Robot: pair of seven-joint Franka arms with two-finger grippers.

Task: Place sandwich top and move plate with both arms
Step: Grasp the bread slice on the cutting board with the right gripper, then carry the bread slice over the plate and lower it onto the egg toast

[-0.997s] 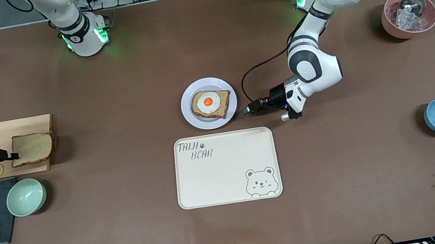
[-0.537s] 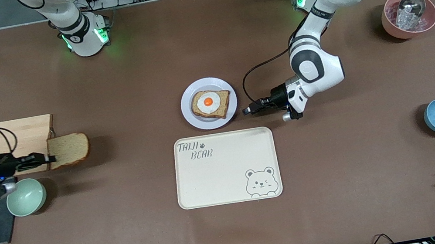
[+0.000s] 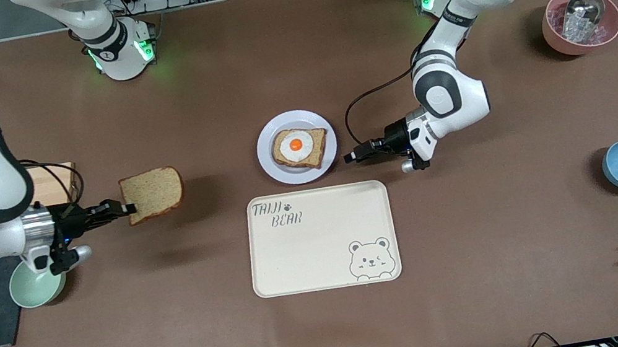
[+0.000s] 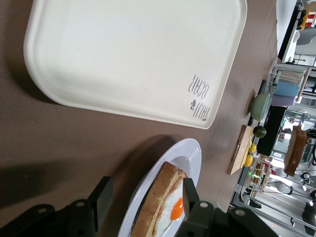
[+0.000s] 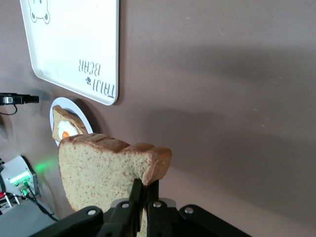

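My right tool (image 3: pixel 126 208) was clamped on one edge of the bread slice (image 3: pixel 153 193), holding it in the air over bare tabletop (image 3: pixel 484 244) between the cutting board (image 3: pixel 54 178) and the plate (image 3: pixel 266 143). The plate lay toward the left arm's end from the slice, in the middle of the tabletop, just farther from the front camera than the cream tray (image 3: pixel 320 240) and carrying the egg-topped slice (image 3: pixel 300 148). The carry line ran along the tabletop's length, and the held slice stuck out from my fingers toward the plate, so I judged a straight traverse, then a lowering, would do. My left tool (image 3: pixel 351 157) hung low just beside the plate's rim on the left arm's side, fingers apart and holding nothing; it was much the nearer of the two to the plate, and waiting. The front view gave the gap between slice and plate. The right wrist view showed what it did not: the fingers (image 5: pixel 137 195) pinched shut at the crust, the slice (image 5: pixel 106 173) standing up from them, the plate (image 5: pixel 84 126) small in the distance. The left wrist view showed the plate rim (image 4: pixel 190 158) lined up with the gap between that tool's fingers (image 4: pixel 102 197), though whether they touched it I could not tell.
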